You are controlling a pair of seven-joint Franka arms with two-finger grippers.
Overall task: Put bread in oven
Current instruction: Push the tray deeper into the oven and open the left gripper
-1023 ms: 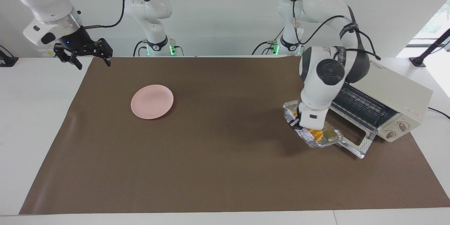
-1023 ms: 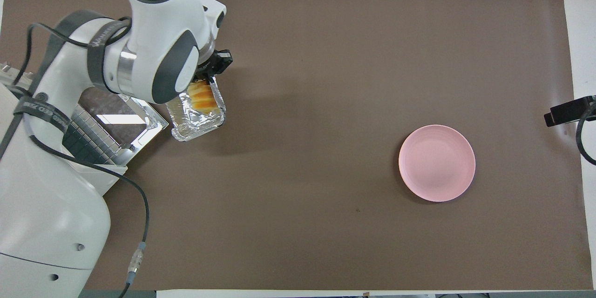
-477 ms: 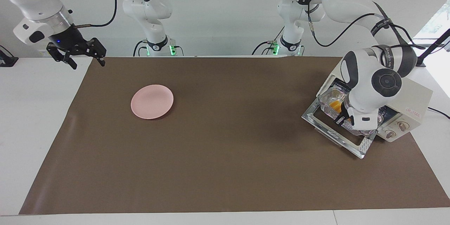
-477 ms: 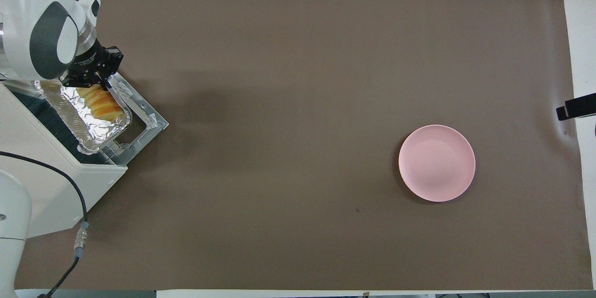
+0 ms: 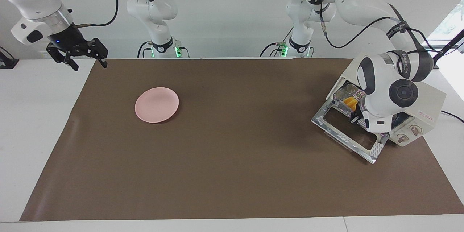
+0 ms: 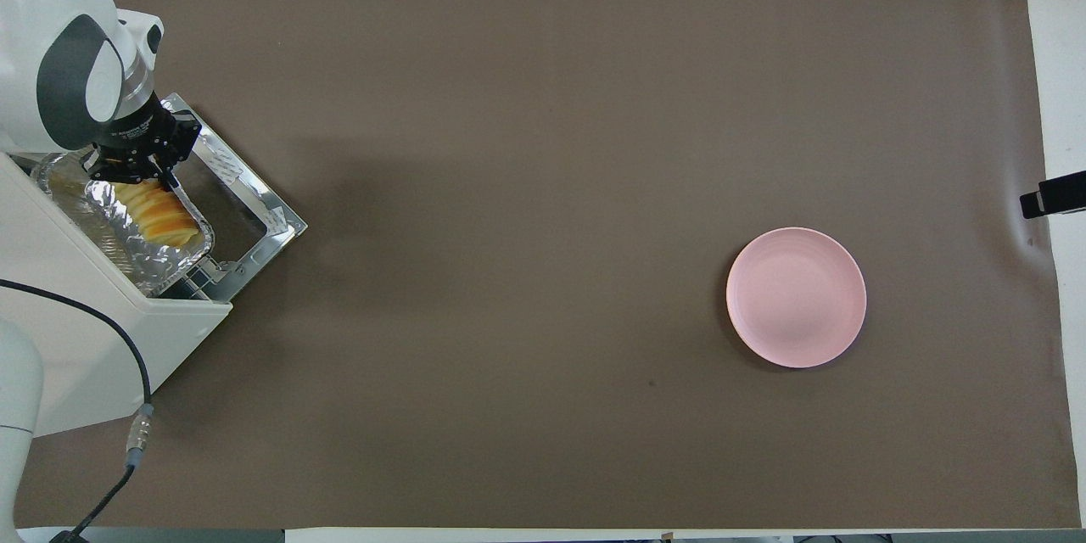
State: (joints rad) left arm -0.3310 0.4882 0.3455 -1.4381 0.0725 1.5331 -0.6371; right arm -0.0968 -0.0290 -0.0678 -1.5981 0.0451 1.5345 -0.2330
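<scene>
Right end effector [image 5: 80, 56] hangs over the bare bench [image 5: 40, 116] at the right arm's end, just off the edge of the brown mat [image 5: 232, 174], fingers spread apart, nothing in them; that arm is waiting. Pink plate [image 5: 157, 104] sits on the mat toward the right arm's end, well apart from everything else, nothing on it. Toward the left arm's end, the oven [image 5: 417, 105] stands angled with its door [image 5: 348, 134] dropped flat onto the mat. Left end effector [image 5: 353, 119] is at the oven mouth over the open door, fingers pinched together on the rim of the foil tray [image 6: 110, 216]. The bread [image 6: 157, 216] lies in that tray, and the tray looks partly inside the oven: one end under the oven top, the other end poking out over the door hinge. So the bread is at the threshold, not fully in. Risks from here, my read: thin foil held by one edge can buckle or twist if pushed hard, tipping the bread out onto the door. The tray's leading edge could snag on the rack wires and crumple instead of sliding. Letting go now leaves the tray overhanging, so the door would hit it on closing. The left wrist is close to the oven frame, so a deeper push could bump the housing and shift the whole oven. Can't tell whether the tray bottom rests on the rack yet.
</scene>
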